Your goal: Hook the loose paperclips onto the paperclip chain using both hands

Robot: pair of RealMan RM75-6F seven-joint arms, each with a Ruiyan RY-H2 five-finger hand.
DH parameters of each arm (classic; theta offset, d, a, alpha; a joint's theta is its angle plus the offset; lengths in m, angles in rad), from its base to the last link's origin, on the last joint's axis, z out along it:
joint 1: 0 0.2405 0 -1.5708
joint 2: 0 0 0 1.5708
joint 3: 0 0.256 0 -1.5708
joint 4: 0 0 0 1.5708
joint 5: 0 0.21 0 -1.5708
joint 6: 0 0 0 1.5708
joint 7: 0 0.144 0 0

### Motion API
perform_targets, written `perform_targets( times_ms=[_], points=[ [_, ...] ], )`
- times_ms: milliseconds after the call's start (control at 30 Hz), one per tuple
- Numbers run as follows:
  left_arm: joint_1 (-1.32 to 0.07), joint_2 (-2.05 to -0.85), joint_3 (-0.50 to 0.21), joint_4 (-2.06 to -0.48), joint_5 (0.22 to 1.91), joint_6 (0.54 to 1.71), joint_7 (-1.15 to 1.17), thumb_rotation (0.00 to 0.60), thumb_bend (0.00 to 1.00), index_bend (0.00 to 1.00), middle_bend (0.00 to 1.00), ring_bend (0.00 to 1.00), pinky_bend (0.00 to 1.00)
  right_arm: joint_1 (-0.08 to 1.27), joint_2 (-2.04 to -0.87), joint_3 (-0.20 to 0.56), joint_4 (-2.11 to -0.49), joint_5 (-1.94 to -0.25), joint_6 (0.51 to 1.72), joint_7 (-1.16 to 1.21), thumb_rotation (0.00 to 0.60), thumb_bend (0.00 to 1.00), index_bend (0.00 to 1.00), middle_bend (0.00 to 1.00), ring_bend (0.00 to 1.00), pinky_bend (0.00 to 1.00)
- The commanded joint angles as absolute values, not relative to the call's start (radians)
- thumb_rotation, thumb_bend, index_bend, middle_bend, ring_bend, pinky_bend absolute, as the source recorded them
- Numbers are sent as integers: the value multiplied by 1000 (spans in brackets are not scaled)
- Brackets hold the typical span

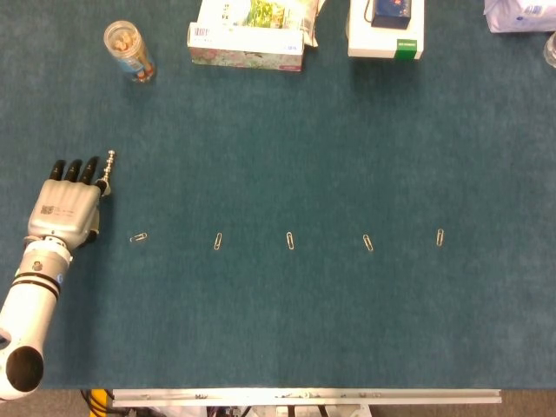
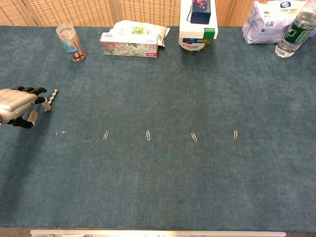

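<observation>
The paperclip chain (image 1: 107,170) (image 2: 50,97) is a short silvery string lying tilted on the blue-green cloth at the far left. My left hand (image 1: 67,207) (image 2: 18,103) lies palm down beside it, and one fingertip is on the chain's lower end. Several loose paperclips lie in a row across the cloth, from the nearest one (image 1: 138,237) (image 2: 60,132) just right of the hand to the farthest (image 1: 440,236) (image 2: 235,134). My right hand shows in neither view.
Along the far edge stand a clear jar (image 1: 129,50), a floral tissue box (image 1: 248,35), a white box with a green corner (image 1: 387,35), a white bag (image 2: 269,22) and a water bottle (image 2: 295,30). A metal rail (image 1: 304,396) runs along the near edge.
</observation>
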State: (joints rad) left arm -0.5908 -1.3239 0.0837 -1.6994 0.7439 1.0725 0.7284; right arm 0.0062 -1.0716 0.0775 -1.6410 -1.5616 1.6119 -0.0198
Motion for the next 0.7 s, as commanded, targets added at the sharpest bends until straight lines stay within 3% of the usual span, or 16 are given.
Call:
perform_targets(
  times_ms=[33, 700],
  points=[
    [-589, -1324, 86, -1691, 740, 1073, 731, 600, 717, 243, 0, 0, 1, 6, -1071, 78, -1641, -1562, 1613, -20, 600, 614, 430, 421, 370, 438],
    [-583, -1348, 72, -1628, 727, 1093, 759, 600, 717, 243, 0, 0, 1, 2, -1066, 77, -1646, -1567, 1620, -14, 600, 614, 430, 421, 370, 438]
  ],
)
